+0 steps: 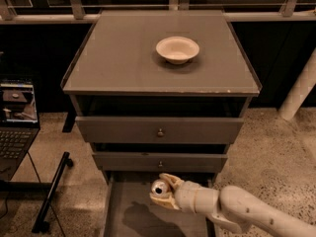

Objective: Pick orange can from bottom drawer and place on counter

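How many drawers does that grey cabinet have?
3. The upper drawer and middle drawer, both with knobs, sit stacked under the counter; the bottom drawer is pulled out below, where the pincer grips the orange can.

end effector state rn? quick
End effector: closed on the can, low over the bottom drawer.

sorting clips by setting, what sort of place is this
Probably a robot test lab, not a home: a lone grey drawer cabinet on a speckled floor, an open laptop beside it, and the gripper clasping the orange can over the bottom drawer.
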